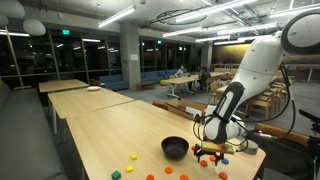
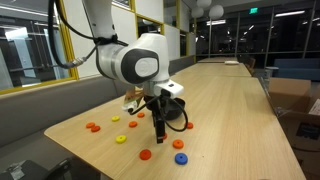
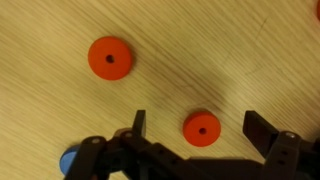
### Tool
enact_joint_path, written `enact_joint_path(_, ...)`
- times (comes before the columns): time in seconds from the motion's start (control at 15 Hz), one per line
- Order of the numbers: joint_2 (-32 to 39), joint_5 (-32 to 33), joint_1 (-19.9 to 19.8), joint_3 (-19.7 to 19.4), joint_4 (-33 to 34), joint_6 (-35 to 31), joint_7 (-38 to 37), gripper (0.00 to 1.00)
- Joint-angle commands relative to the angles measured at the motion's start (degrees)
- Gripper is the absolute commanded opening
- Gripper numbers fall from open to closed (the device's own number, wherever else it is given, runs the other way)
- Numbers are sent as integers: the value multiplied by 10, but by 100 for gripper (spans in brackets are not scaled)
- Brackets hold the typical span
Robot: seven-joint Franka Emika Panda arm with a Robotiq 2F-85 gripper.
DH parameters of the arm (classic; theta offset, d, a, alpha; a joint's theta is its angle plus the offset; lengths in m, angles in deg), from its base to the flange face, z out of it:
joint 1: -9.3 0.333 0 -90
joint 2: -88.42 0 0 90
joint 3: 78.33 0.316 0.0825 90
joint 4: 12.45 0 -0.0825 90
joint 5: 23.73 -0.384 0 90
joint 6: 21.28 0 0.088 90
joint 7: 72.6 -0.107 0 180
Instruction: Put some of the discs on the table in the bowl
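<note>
Discs point(image 2: 145, 155) lie scattered around me on the table point(image 1: 100, 125). Nearest, in the wrist view, one orange disc point(image 3: 202, 128) shows on the wood right between the tips of my gripper point(image 3: 200, 122), whose jaws stand wide apart and grasp nothing. A second orange disc point(image 3: 110, 57) lies just beyond, and a blue one point(image 3: 68, 160) is beside my finger. Farther off, the black bowl point(image 1: 175, 148) stands close behind me.
</note>
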Motion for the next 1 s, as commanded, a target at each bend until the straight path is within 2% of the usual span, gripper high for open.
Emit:
enact_joint_path(0.0,32,-3,28,-32,31,-12,-8,100)
enact_joint_path(0.33,47,-4,43,-58,49,1,-6,100)
enact_joint_path(0.53,44,-16,30,-41,51,12,10,100)
enact_joint_path(0.93,44,-14,33,-34,56,24,9,100)
